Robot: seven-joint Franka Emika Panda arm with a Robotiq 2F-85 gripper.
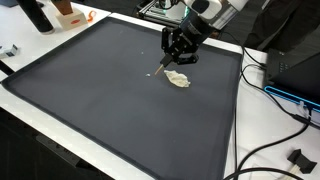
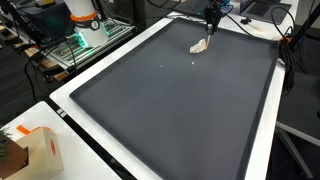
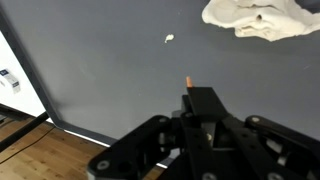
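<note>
- Gripper [image 1: 180, 58] [image 2: 211, 22] [image 3: 205, 98]: black Robotiq unit on the Panda arm, pointing down over the far part of the mat. In the wrist view the jaws are drawn together at the centre of the picture, with no gap visible between them.
- Orange-tipped stick [image 3: 189, 81]: a slim item poking out from between the fingertips, apparently clamped there. Only its short orange end shows in the wrist view; the rest is hidden by the fingers. It can be made out in both exterior views.
- Crumpled white cloth [image 1: 178, 80] [image 2: 200, 46] [image 3: 262, 18]: lies on the mat just beside the gripper and apart from it, bunched into an irregular lump. It is the nearest loose thing to the fingertips. In the wrist view it sits at the top right edge, partly cut off.
- White speck [image 3: 170, 40] [image 1: 153, 73]: a tiny scrap on the mat, near the cloth but not touching it.
- Dark grey mat [image 1: 100, 100] [image 2: 170, 110] [image 3: 100, 80]: large, flat and rectangular, covering most of the tabletop.
- White table [image 1: 40, 112] [image 2: 62, 102]: shows as a pale border around the mat.
- Black cables [image 1: 270, 150]: looped off the mat at one side of the table.
- Orange and white box [image 2: 40, 150]: stands at a table corner, well apart from the gripper.
- Wooden floor [image 3: 40, 160]: visible beyond the table edge in the wrist view.
</note>
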